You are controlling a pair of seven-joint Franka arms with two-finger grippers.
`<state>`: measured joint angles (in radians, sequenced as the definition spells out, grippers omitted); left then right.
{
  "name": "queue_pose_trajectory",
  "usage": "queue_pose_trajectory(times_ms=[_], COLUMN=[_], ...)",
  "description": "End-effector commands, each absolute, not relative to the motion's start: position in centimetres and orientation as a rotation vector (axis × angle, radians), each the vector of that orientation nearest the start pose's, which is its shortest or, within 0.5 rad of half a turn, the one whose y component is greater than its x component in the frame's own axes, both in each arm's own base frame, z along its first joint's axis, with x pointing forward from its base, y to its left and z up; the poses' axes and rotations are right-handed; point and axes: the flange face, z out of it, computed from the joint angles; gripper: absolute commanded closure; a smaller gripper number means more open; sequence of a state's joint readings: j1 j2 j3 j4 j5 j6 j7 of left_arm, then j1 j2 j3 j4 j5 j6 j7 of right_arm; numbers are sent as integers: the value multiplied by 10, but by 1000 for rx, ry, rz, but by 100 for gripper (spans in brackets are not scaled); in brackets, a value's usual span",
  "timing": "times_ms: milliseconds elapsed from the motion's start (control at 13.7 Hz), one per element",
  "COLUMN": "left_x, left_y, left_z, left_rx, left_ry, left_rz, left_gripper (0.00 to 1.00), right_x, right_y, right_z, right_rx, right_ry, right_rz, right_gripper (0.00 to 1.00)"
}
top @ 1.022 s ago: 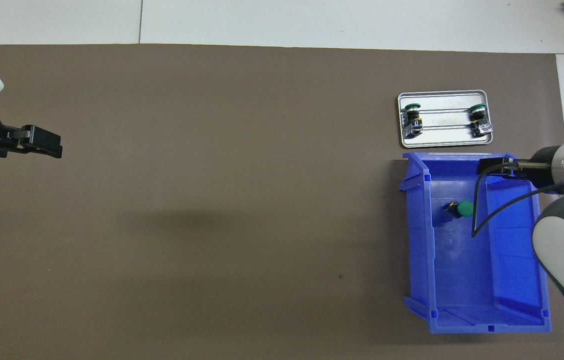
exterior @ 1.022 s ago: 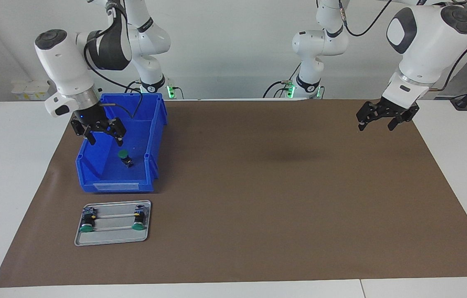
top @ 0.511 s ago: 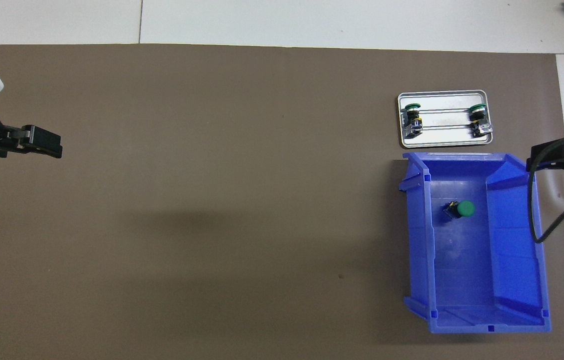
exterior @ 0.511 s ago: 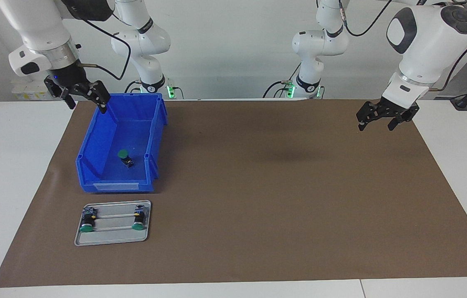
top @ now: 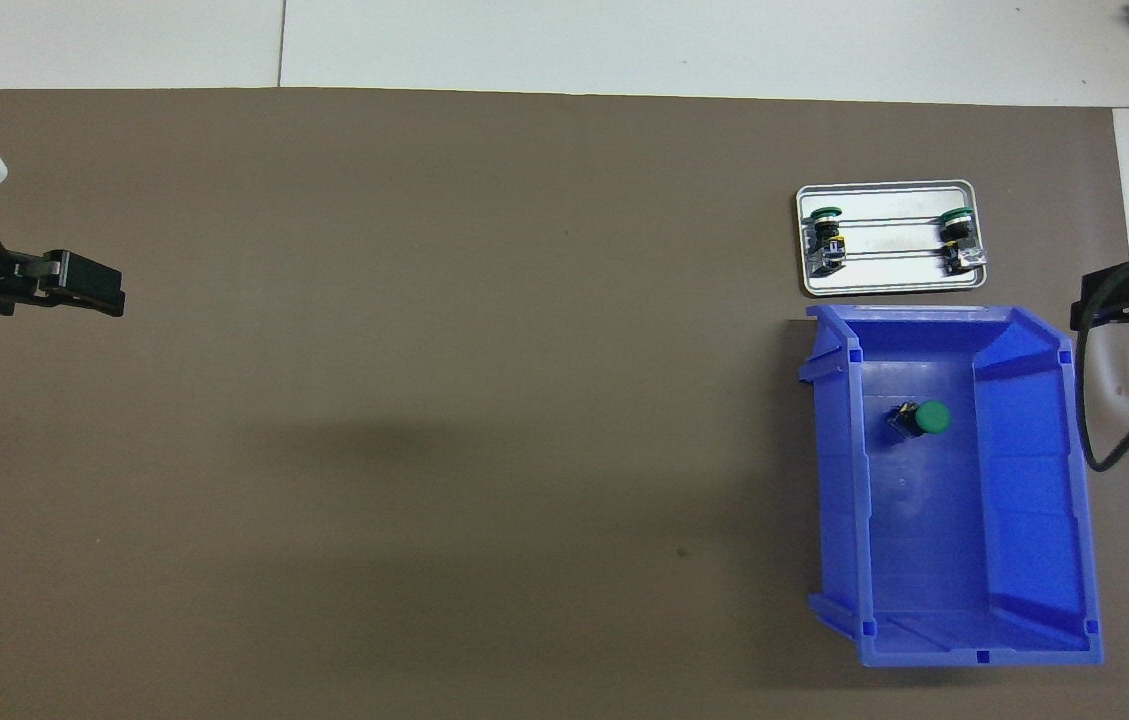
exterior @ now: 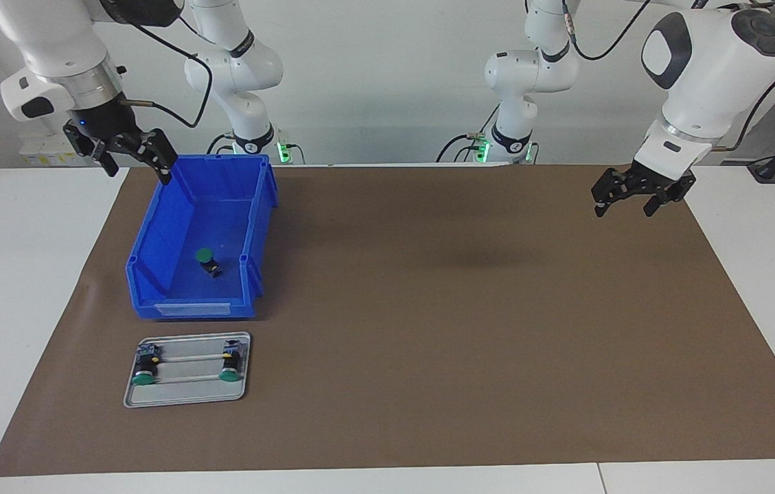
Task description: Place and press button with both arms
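Observation:
A green-capped button (exterior: 207, 261) lies on its side on the floor of the blue bin (exterior: 184, 310); it also shows in the overhead view (top: 925, 418). My right gripper (exterior: 139, 170) is open and empty. It is raised high above the bin, at the right arm's end, and shows in the overhead view (top: 1124, 298) too. My left gripper (exterior: 624, 205) is open and empty, waiting above the mat at the left arm's end; it also shows in the overhead view (top: 92, 291).
A silver tray (exterior: 184, 396) lies on the brown mat, farther from the robots than the bin. It holds two more green-capped buttons (exterior: 145, 368) (exterior: 229, 366) on thin rails. The tray (top: 889, 290) and the bin (top: 1024, 560) also show in the overhead view.
My right gripper has risen higher above the bin, empty. The button stays in the bin. The left arm has not moved.

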<state>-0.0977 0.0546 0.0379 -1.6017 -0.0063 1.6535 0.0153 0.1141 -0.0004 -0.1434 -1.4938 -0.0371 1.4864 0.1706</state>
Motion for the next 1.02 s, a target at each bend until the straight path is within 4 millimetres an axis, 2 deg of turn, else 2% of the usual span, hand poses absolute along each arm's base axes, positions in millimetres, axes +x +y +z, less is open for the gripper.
queue_pose_trajectory(times_ms=[0, 219, 365, 949], left_x=[568, 568, 568, 568], left_y=[-33, -33, -33, -33], left_z=[588, 588, 588, 588], left_rx=[-3128, -3128, -3128, -3128], left_ry=[109, 109, 109, 109], left_rz=[11, 11, 11, 11], left_gripper=[1, 1, 1, 1], right_x=[541, 539, 545, 542], right_y=[-20, -14, -7, -17], right_z=[658, 653, 656, 653], right_rx=[-3145, -3146, -3155, -3172], right_ry=[323, 293, 170, 199], right_rz=[25, 20, -54, -29], right_gripper=[0, 0, 0, 0])
